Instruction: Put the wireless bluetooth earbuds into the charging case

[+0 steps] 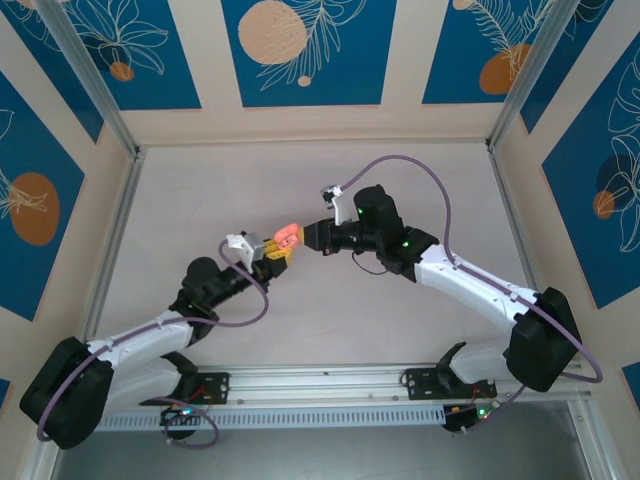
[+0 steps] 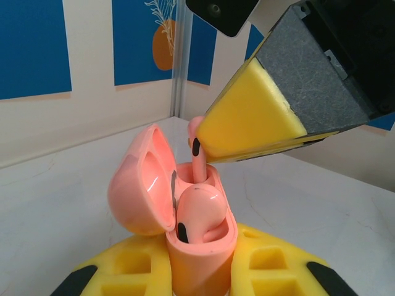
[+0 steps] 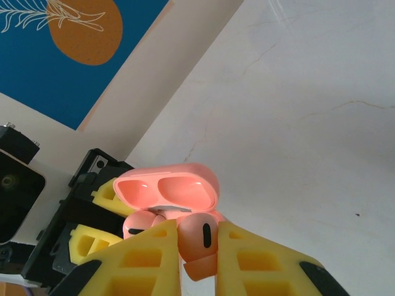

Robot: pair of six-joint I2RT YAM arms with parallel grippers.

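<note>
The desk (image 1: 330, 330) is a pale grey-white surface with faint veins. It is closed in by walls (image 1: 300, 50) of blue panels with orange discs and white leaf drawings, set between cream bands. Silver posts (image 1: 95, 80) slant up at the back corners, and a metal rail (image 1: 320, 382) runs along the lower edge of the top view.

Just left of that view's centre the two arms meet above the desk. The left tool (image 1: 270, 250) is clamped on the charging case (image 1: 287, 236). In the left wrist view the case body sits between the tool's yellow pads (image 2: 271, 259) at the bottom, with the lid (image 2: 145, 185) swung open to the left. One earbud (image 2: 199, 209) lies seated in the nearer well.

The right tool (image 3: 197, 262) enters the left wrist view from the upper right and is closed on the second earbud (image 3: 200, 240). The stem of this earbud dips into the farther well of the case.
</note>
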